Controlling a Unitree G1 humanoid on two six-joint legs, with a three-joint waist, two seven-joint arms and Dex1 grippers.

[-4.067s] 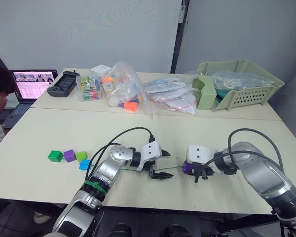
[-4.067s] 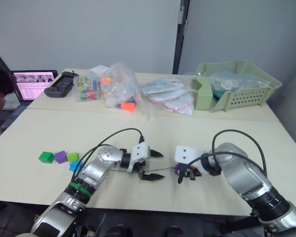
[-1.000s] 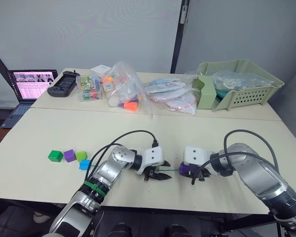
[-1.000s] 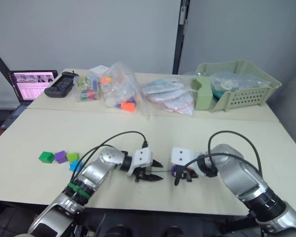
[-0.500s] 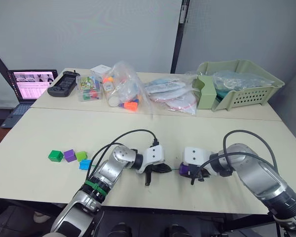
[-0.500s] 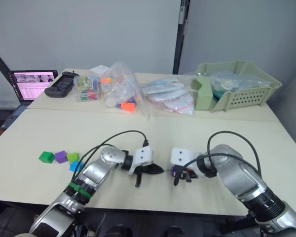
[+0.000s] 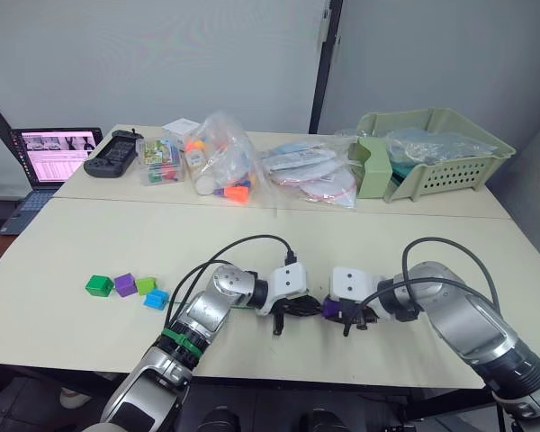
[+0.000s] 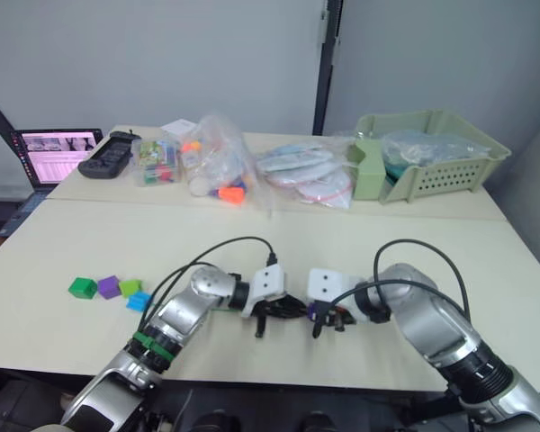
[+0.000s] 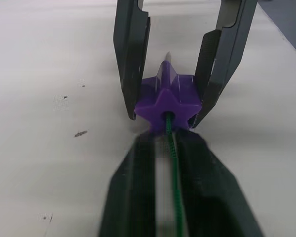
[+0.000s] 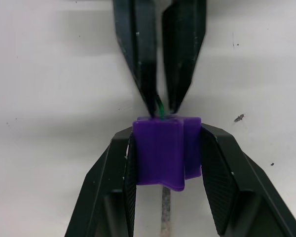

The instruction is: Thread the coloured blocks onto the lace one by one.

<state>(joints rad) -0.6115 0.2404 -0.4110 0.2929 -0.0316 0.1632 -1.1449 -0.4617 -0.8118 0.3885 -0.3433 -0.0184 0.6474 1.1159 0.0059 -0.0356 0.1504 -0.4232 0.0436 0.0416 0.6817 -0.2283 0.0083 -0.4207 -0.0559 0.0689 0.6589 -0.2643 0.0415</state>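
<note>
Front of the table: right gripper [image 10: 165, 168] clamps one purple block [image 10: 166, 149], left gripper [image 9: 168, 163] lets go of the green lace [image 9: 173, 158] feeding through it, grey tip [image 9: 168, 56] poking out. Farther left, four blocks [image 7: 126, 288] sit together: dark green, purple, lime, blue.

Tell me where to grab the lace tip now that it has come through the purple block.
Grip the stiff grey tip of the lace where it sticks out of the purple block's far face, coming from the side away from the left gripper. It is straight and rigid there, and the right gripper covers the block's flanks.
</note>
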